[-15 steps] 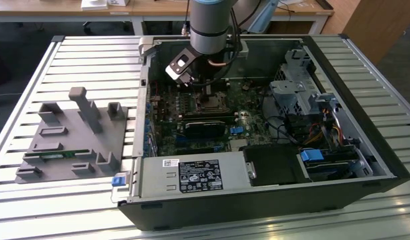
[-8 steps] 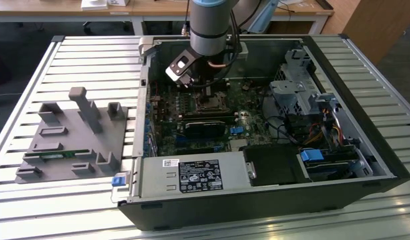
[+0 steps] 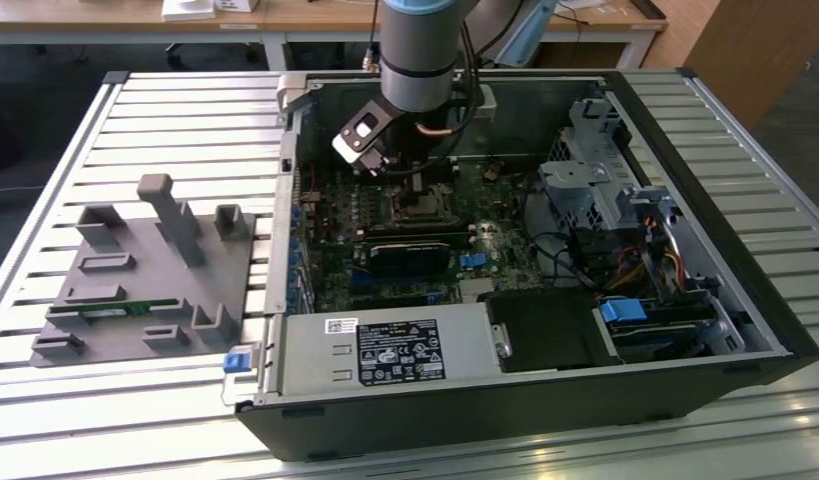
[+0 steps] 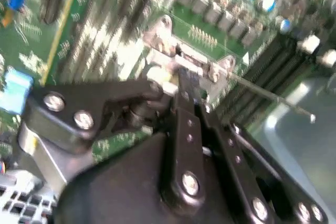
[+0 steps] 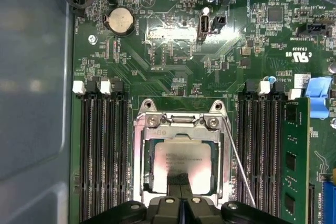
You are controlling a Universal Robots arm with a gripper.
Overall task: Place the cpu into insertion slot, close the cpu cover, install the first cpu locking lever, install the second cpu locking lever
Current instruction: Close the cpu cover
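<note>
Cpu (image 5: pixel 181 158) lies flat in the slot (image 3: pixel 423 207), grey top up; it is square, so it has no long axis. Cover (image 5: pixel 178 131) frames it. In the exterior view the slot is at 10 o'clock from the centre of the case (image 3: pixel 769 290). Gripper (image 5: pixel 180 178), fingers pressed together, is over the cpu.

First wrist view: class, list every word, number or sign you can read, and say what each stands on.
Large white mark on the green circuit board: "c RU US".
Other white lettering on the green circuit board: too small to read.
Marking on top of the cpu: too faint to read.
Print on the white sticker on the board: too small to read.
</note>
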